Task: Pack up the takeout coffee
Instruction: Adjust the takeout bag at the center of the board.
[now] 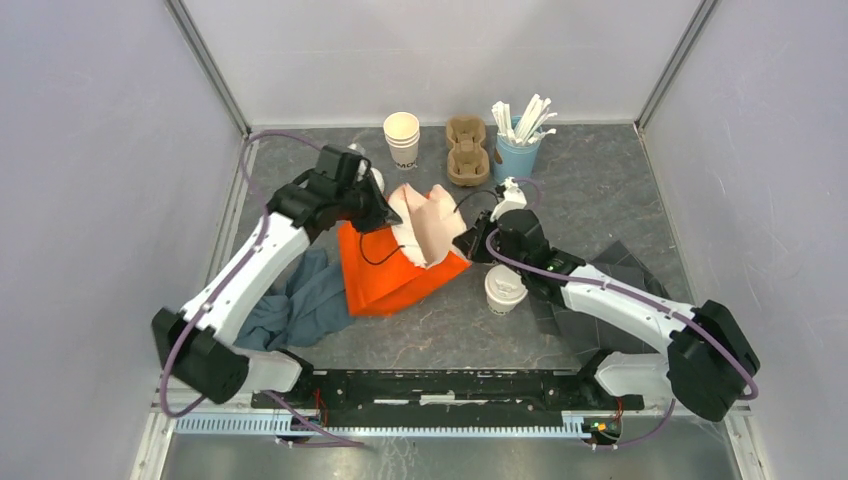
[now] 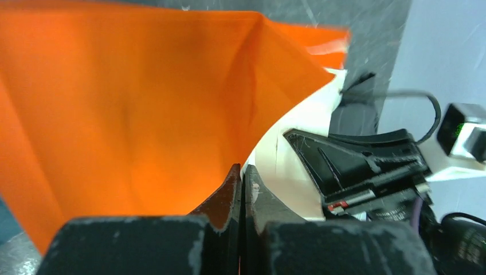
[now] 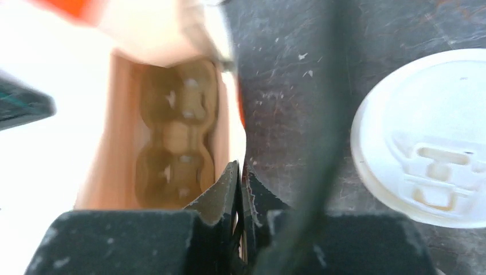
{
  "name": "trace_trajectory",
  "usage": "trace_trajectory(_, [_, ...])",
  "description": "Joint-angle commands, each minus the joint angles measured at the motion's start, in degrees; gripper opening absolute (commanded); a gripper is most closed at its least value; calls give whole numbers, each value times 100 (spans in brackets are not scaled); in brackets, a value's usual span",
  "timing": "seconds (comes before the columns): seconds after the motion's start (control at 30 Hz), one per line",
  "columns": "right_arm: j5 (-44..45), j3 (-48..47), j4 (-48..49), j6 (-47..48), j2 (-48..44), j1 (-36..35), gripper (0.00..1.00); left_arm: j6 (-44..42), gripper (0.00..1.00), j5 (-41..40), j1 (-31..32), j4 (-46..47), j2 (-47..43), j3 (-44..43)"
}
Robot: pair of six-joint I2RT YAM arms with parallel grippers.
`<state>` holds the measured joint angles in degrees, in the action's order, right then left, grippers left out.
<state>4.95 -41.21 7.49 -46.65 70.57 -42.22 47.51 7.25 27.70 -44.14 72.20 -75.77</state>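
In the top view, the left tool (image 1: 385,218) is pinched shut on the left rim of the orange bag (image 1: 400,275). The right tool (image 1: 464,244) is pinched shut on the opposite rim, and the bag's pale mouth is spread between them. One lidded cup (image 1: 505,289) stands upright on the worktop (image 1: 620,190), outside the bag and just beside the right arm.

The left wrist view shows that tool's jaws closed on the orange edge.

The right wrist view shows its jaws closed on the thin bag edge. A cardboard carrier (image 3: 177,132) lies inside the bag, and the lidded cup stands apart on the right.
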Motion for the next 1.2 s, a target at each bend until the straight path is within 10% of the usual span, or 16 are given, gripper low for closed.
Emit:
trace_trajectory(0.0, [-343, -866, -352, 753, 224, -28, 16, -21, 2, 544, -2, -117, 204, -318])
trace_trajectory(0.33, [159, -2636, -2083, 1836, 167, -76, 98, -1098, 2, 464, 0, 189, -64, -819])
trace_trajectory(0.57, [-120, -3545, -2379, 3454, -207, -74, 98, -1897, 2, 455, -2, 1392, -945, -5])
trace_trajectory(1.17, [-533, -2877, -2555, 3101, -264, -167, 98, -2154, 2, 163, -2, 1454, -1559, 1363])
